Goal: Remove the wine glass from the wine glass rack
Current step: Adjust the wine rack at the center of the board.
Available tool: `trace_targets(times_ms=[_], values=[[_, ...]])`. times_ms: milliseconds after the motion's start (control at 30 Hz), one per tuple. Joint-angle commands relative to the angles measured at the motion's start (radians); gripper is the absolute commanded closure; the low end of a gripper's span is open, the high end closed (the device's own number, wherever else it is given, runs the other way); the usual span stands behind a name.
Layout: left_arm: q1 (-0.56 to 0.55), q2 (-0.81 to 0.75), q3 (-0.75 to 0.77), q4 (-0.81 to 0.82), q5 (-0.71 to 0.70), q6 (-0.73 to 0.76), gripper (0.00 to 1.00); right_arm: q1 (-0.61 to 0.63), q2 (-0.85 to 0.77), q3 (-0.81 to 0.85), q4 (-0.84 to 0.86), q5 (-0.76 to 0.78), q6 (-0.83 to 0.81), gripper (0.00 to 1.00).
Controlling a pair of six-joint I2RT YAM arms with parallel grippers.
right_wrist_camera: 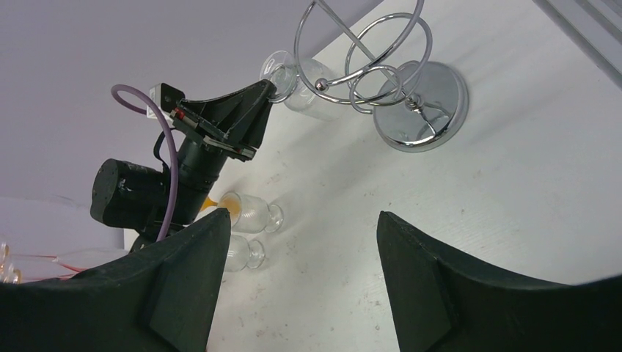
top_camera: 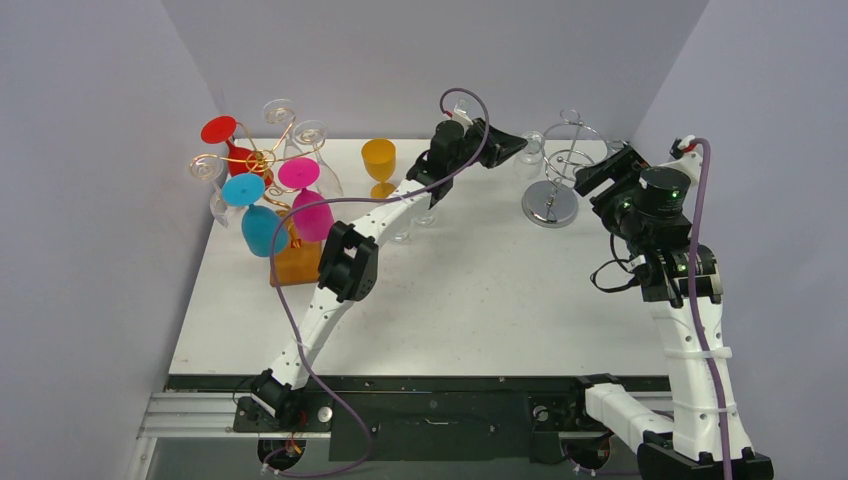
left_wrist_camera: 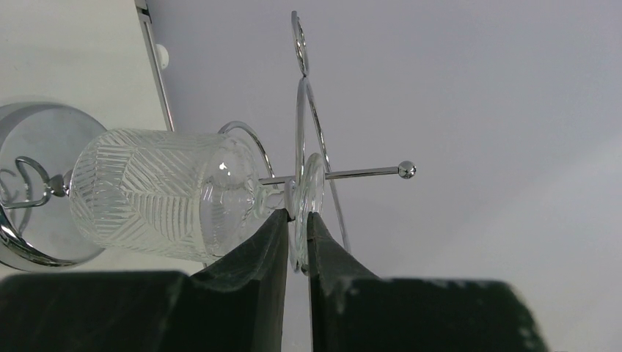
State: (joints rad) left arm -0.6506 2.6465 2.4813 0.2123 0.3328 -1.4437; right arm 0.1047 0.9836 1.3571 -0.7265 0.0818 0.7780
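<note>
Since everything sits on the white counter [top_camera: 480,300], I'll start there: the far left holds a gold wire rack [top_camera: 262,160] hung with coloured glasses, presumably spares, and the chrome wine glass rack [top_camera: 556,165] stands toward the far right. Both arms aim at that chrome one. The left gripper [left_wrist_camera: 297,220] has its jaws pinching the foot of the clear cut-pattern wine glass [left_wrist_camera: 158,192], which hangs upside down on a rack prong, bowl down toward the round base. Grabbing the foot makes sense to me, since it's the flat bit you can slide out along the wire. The right gripper [right_wrist_camera: 302,227] hovers just beside the rack with jaws spread wide, holding nothing, probably ready to steady the base. A yellow goblet [top_camera: 379,160] stands upright near the back wall.
</note>
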Motion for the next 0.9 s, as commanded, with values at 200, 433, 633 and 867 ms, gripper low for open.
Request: trace_targets(times_ms=[200, 433, 633, 867], values=[[0.024, -0.14, 0.022, 0.054, 0.021, -0.029, 1.0, -0.015, 0.005, -0.004, 0.042, -0.002, -0.014, 0.32], [0.024, -0.166, 0.02, -0.006, 0.014, -0.032, 1.0, -0.02, 0.011, -0.005, 0.045, -0.005, -0.016, 0.32], [0.026, -0.178, 0.028, -0.05, 0.013, -0.039, 1.0, -0.025, 0.012, -0.008, 0.047, -0.007, -0.016, 0.32], [0.028, -0.192, 0.022, -0.085, 0.012, -0.038, 1.0, -0.031, 0.015, -0.006, 0.048, -0.01, -0.019, 0.32]])
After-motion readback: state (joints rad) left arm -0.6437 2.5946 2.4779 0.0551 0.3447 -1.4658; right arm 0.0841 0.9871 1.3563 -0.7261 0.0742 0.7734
